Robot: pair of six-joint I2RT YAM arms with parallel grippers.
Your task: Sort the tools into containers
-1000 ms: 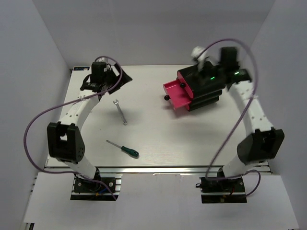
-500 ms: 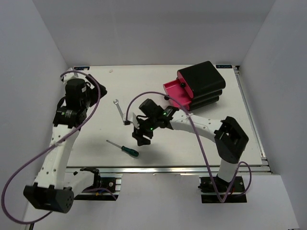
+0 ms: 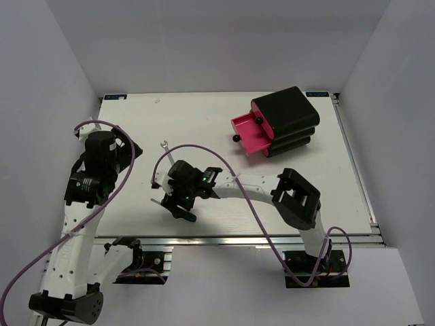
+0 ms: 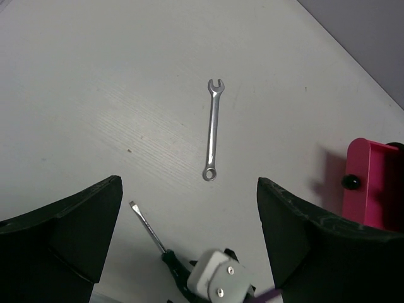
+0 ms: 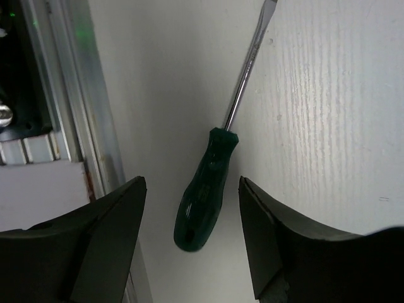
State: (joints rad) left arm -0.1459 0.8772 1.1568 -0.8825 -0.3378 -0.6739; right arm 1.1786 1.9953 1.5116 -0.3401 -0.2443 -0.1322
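R pincer [image 5: 191, 218] spread | green screwdriver [image 5: 205, 189] handle btwn fingers, frame centre | shaft runs upper right | R arm nearer

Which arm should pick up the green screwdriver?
The right arm. Its open jaws sit either side of the handle of the green screwdriver. The left arm hovers off to the side, facing the wrench.

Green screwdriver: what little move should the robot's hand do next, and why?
Probably lower the right gripper straight down and close it on the handle of the green screwdriver. In the right wrist view its fingers are open, one on each side of the handle, with a gap showing on both sides. The screwdriver lies flat on the table, so nothing is held.
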